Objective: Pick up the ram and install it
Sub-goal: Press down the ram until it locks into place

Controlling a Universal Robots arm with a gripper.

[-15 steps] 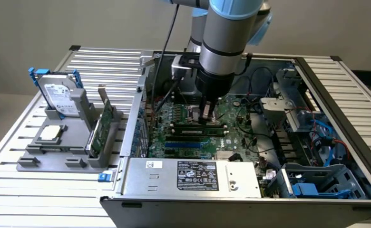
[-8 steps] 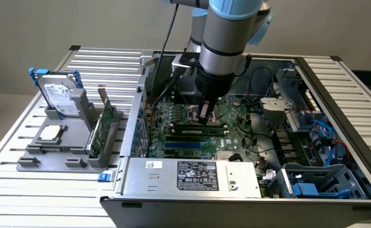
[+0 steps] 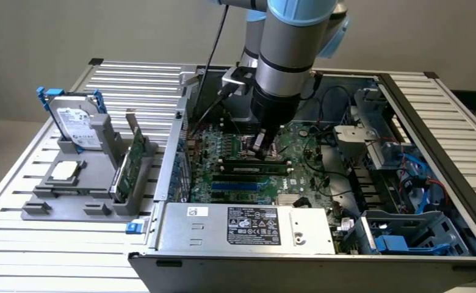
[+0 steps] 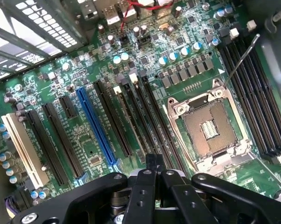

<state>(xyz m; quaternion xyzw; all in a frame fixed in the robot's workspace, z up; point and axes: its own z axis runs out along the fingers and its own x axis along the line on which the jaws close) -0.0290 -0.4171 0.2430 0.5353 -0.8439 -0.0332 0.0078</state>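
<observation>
Starting well off to the exterior view's left of the gripper (image 3: 261, 149), a grey plastic holder (image 3: 99, 204) carries a hard drive (image 3: 79, 125) standing on edge and a broad green card (image 3: 132, 165) with a metal bracket (not the part this task wants). Nearer, inside the open metal case (image 3: 433, 122), the gripper hangs with its black fingers pressed together, pointing straight down at the motherboard (image 3: 303, 177). The ram (image 3: 250, 163), a slim dark green stick with a row of black chips, lies directly beneath the fingertips, its long axis running crosswise in the exterior view, in line with the long black memory slots (image 3: 246, 173) beside it. It looks already laid into a slot, though I cannot tell whether the fingertips touch its upper edge or whether it is fully seated. In the wrist view the closed gripper (image 4: 154, 161) hovers over glossy plastic slots (image 4: 145, 116), with the square metal processor socket (image 4: 208, 128) just beyond them.
</observation>
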